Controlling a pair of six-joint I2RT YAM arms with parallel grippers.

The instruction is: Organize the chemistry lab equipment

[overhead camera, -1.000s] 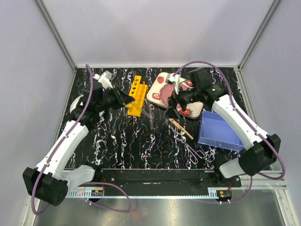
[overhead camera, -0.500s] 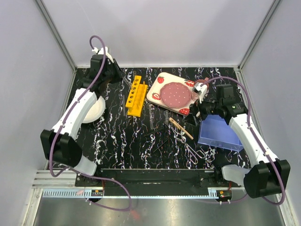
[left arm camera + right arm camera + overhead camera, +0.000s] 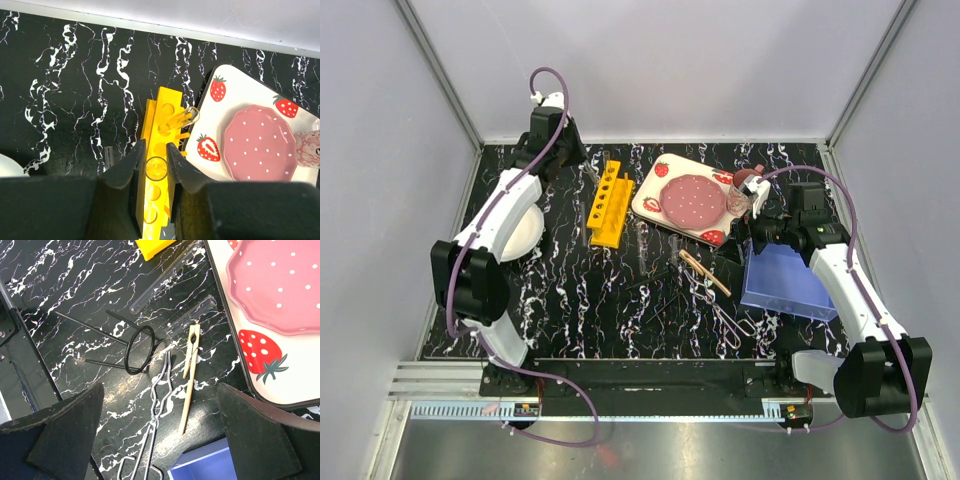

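My left gripper is shut on a clear glass tube, seen end-on, hanging over the yellow holed rack. A second tube leans in a rack hole. From above, the left gripper is at the far edge behind the rack. My right gripper stands wide open, holding nothing, high over the silvery forceps, the tan wooden clamp, black rods with a ring and two loose tubes.
The strawberry-print tray with the pink dotted plate lies right of the rack, a pink cup at its right end. A blue box sits under the right arm. A white bowl is at left.
The left arm has swung from beside the rack up to the far edge, tube still held. The right arm has drawn back off the tray toward the blue box.
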